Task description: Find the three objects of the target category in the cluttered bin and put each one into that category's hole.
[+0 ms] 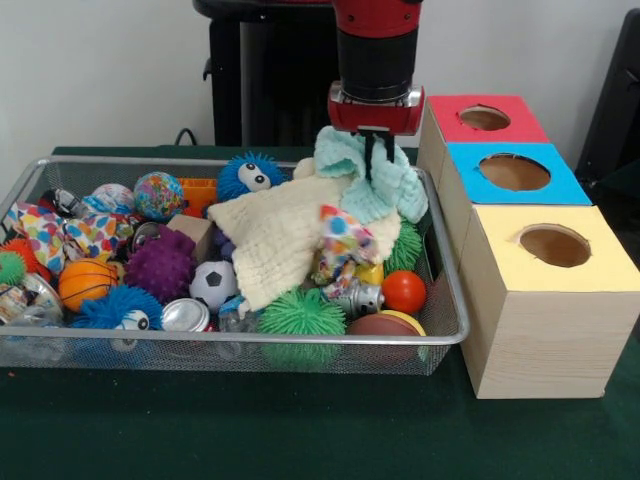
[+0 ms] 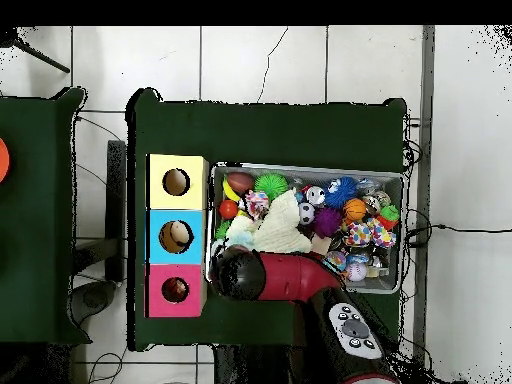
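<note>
A: Where is the hand (image 1: 376, 150)?
B: Over the right end of the wire bin (image 1: 445, 262), fingers pinched on the mint-green cloth (image 1: 385, 182), which hangs bunched below them, its lower folds resting on the cream cloth (image 1: 278, 238).

A: Handling?
B: Likely light, limp, not fragile. It will drape and may snag or drag its neighbours; the patterned cloth (image 1: 343, 234) lies just beside it. A hold on a thick fold near the middle looks safest.

A: Room?
B: The bin rim is close on the right. Red hole (image 1: 484, 118), blue hole (image 1: 514, 171) and yellow hole (image 1: 554, 245) sit beyond it, unobstructed from above. Tabletop (image 1: 300, 430) in front is free.
</note>
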`<state>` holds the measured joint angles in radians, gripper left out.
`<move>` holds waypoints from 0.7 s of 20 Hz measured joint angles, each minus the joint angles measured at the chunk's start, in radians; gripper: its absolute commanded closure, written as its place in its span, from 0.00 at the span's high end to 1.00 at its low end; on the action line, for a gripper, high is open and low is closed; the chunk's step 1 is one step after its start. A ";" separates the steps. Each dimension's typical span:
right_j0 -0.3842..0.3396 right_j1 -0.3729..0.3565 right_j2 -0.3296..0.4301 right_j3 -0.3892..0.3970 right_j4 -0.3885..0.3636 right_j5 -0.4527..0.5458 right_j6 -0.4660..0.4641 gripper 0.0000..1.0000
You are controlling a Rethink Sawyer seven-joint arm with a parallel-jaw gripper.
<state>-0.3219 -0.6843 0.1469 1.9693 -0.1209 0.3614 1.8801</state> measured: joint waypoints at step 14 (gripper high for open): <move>0.037 -0.002 -0.012 0.021 0.039 -0.012 0.000 0.00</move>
<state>-0.2848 -0.6866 0.1352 1.9906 -0.0817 0.3496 1.8801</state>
